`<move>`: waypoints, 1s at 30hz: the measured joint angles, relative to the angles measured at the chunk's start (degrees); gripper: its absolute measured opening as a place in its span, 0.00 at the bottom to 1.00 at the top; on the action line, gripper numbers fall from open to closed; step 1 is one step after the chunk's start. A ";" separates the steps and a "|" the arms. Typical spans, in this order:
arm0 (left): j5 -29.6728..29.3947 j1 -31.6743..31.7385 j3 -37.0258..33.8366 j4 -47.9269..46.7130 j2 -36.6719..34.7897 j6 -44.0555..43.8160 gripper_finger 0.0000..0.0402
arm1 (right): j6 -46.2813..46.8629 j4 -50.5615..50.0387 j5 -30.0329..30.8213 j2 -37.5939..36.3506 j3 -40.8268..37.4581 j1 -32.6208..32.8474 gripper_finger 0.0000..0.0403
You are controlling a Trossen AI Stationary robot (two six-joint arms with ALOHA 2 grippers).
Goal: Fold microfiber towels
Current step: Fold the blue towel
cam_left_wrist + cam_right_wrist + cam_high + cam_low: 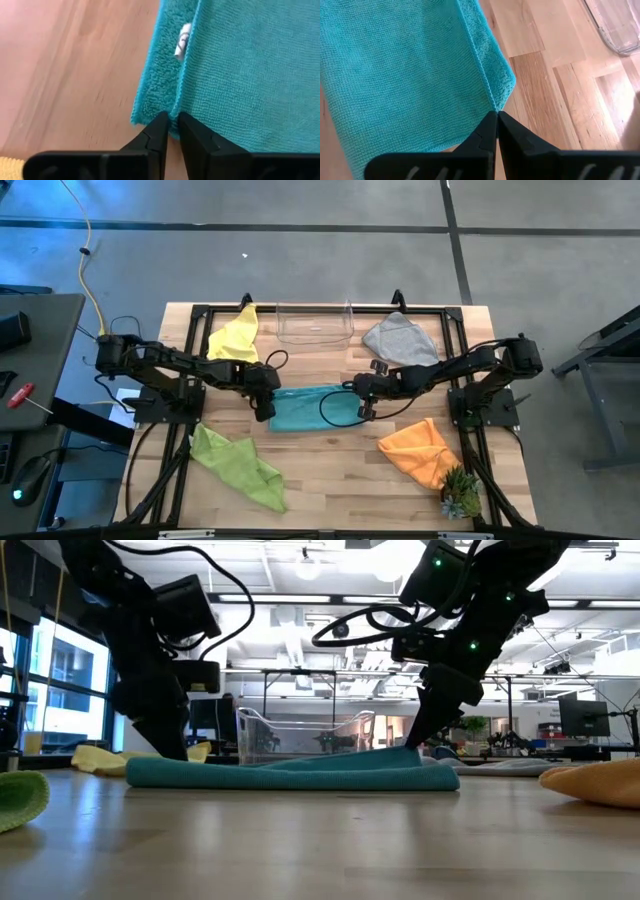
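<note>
We have the teal blue towel [305, 409] lying flat in the middle of the table [340, 480], folded over so two layers show along its edges, and it sits right between the two grippers. The left gripper [266, 412] is down at the towel's left end; in its wrist view the fingertips [161, 131] stand nearly together with a thin gap, pinching the doubled corner of the cloth. A small white tag [183, 41] shows on the hem just ahead of it. The right gripper [364, 409] is down at the opposite end, its fingers [487, 131] pressed together on the towel's corner where the two hems meet.

Beyond the left gripper, toward the table's far edge, we see the yellow towel [236, 337] crumpled, and on its near side the lime green towel [237, 465] spread loosely. Beyond the right gripper lies the grey towel [401, 339], and on its near side the orange towel [422, 448], with the small spiky plant [461, 493] just beside that. The clear plastic bin [315, 323] stands at the far edge, between yellow and grey
</note>
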 joint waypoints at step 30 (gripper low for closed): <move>-3.45 1.08 1.37 -3.69 -4.28 -1.24 0.00 | 0.18 0.01 0.18 0.00 0.00 -0.06 0.00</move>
